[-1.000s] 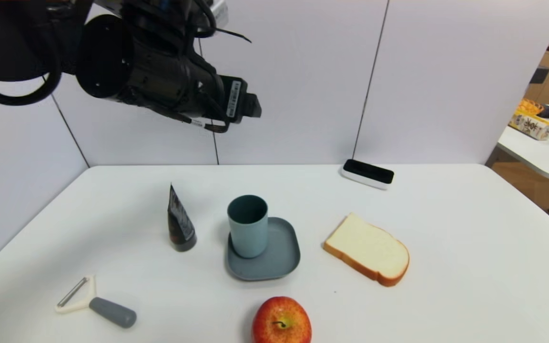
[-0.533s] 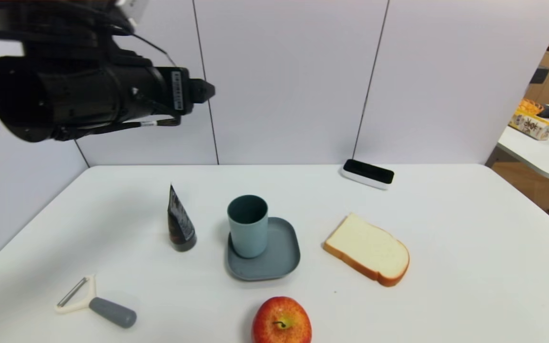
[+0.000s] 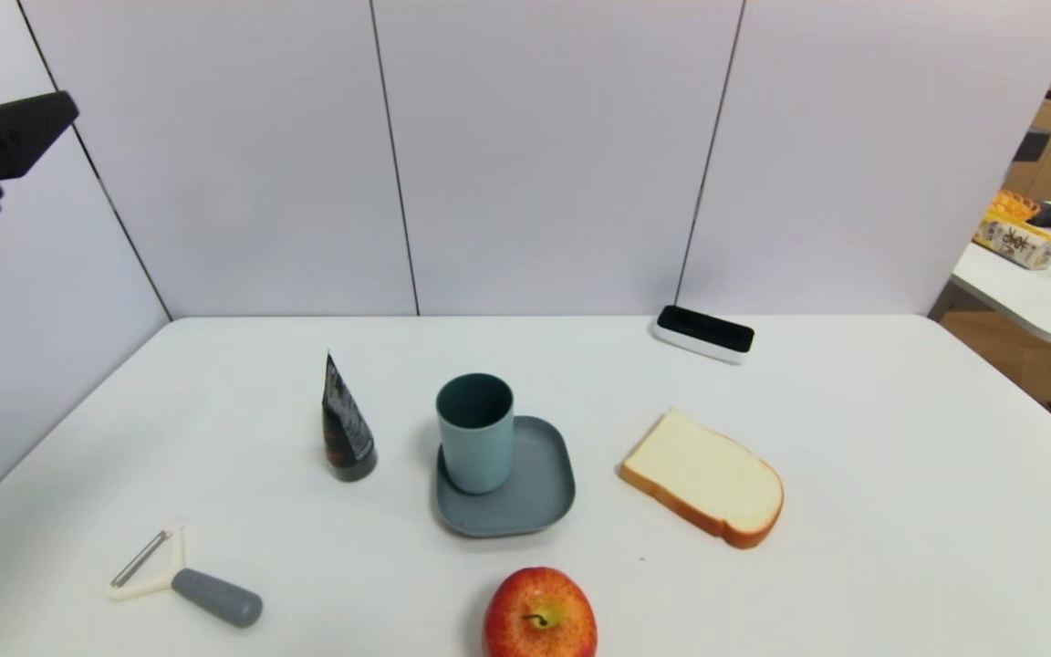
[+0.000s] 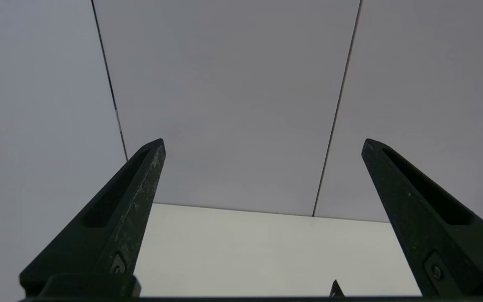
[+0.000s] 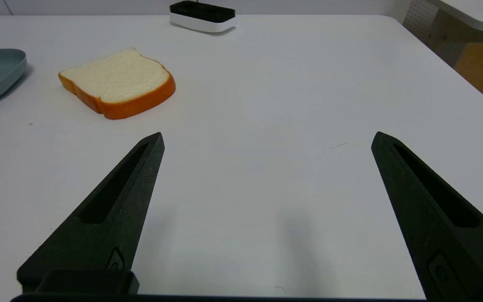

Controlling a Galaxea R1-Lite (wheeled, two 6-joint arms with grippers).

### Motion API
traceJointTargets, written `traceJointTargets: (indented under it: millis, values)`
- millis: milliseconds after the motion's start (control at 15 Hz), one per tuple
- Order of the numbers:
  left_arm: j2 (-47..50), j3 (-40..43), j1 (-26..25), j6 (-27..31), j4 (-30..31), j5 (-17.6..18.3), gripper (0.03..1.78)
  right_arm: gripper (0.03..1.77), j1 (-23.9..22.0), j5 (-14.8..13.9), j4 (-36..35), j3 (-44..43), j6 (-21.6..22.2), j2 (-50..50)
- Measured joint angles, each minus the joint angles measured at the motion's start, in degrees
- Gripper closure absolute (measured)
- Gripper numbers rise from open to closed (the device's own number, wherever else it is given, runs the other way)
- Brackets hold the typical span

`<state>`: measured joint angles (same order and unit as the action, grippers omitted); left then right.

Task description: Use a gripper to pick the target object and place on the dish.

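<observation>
Task state: Since the cup (image 3: 475, 436) stands upright on the dish (image 3: 525, 497), toward its left rear part and inside the rim, the placing looks done.
Left gripper: the left gripper (image 4: 262, 147) is high at the far left edge of the head view, well away from the cup; its fingers (image 4: 128, 197) are spread wide with nothing between them, and it faces the wall panels beyond the table (image 3: 854, 547).
Right gripper: the right gripper (image 5: 266, 138) is low over bare table on the right side, fingers wide apart, holding nothing, apparently idle.
Why clear: the raised left gripper leaves the cup free to stand by itself.
Neighbours: a black tube (image 3: 345, 429) stands just left of the dish; bread (image 3: 703, 479) to the right; an apple (image 3: 539, 613) in front; a peeler (image 3: 188, 584) near the front left.
</observation>
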<state>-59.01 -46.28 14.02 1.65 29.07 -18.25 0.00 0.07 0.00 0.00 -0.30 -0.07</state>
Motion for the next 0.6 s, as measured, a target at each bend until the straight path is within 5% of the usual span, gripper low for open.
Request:
traceJointTargets:
  millis: [600]
  values:
    - [26.4,21.36,-9.67,0.15,-9.12,12.21,0.12,0.09,0.0,-0.02,0.0,0.0,-0.02,0.0]
